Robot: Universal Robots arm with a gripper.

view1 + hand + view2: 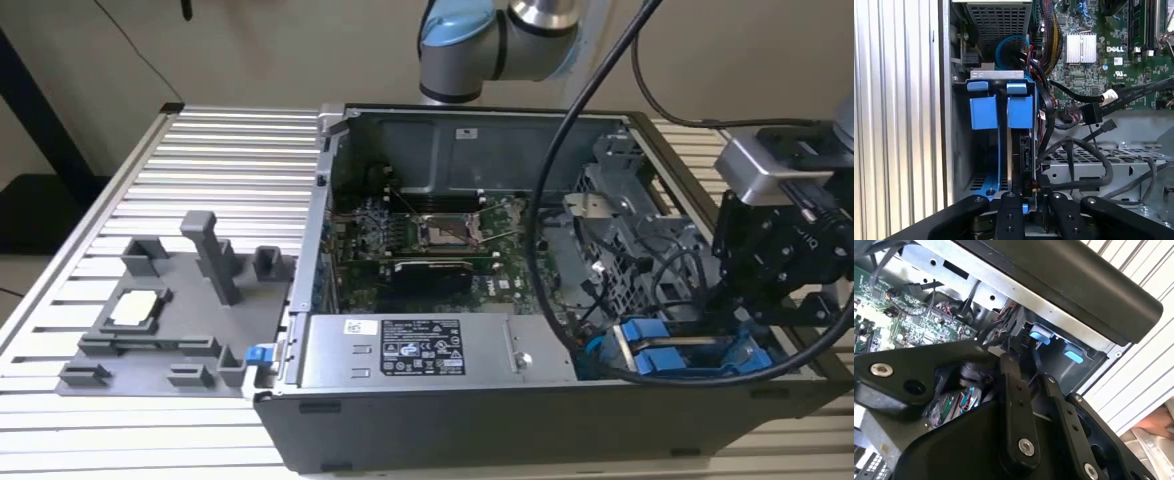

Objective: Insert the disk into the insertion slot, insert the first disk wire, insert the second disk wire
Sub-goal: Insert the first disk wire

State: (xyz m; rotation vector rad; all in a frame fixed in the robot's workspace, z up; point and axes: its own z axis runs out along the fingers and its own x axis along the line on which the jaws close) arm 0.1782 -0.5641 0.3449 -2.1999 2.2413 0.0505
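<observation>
The disk [1022, 147] stands on edge in the insertion slot [996, 75] of the grey drive cage, its blue carrier tab [1020, 111] level with the other blue carrier [983, 111] beside it. My gripper [1030, 196] hangs right over the disk's bare connector edge. Its fingers [1008, 202] are drawn close on a small black plug [1032, 189], and a blue plastic rail runs along the disk toward it. In the exterior view my gripper [763, 305] is at the case's right end, above the two blue carriers [661, 358]. In the second wrist view, the gripper [1029, 377] points into the cage.
The open case [441, 420] lies on a slatted table [214, 150]. Black cables [1089, 150] loop over the cage next to the disk, with the green motherboard [1094, 55] beyond. The power supply [420, 350] fills the case's near side. A grey fixture tray [160, 320] stands at the exterior view's left.
</observation>
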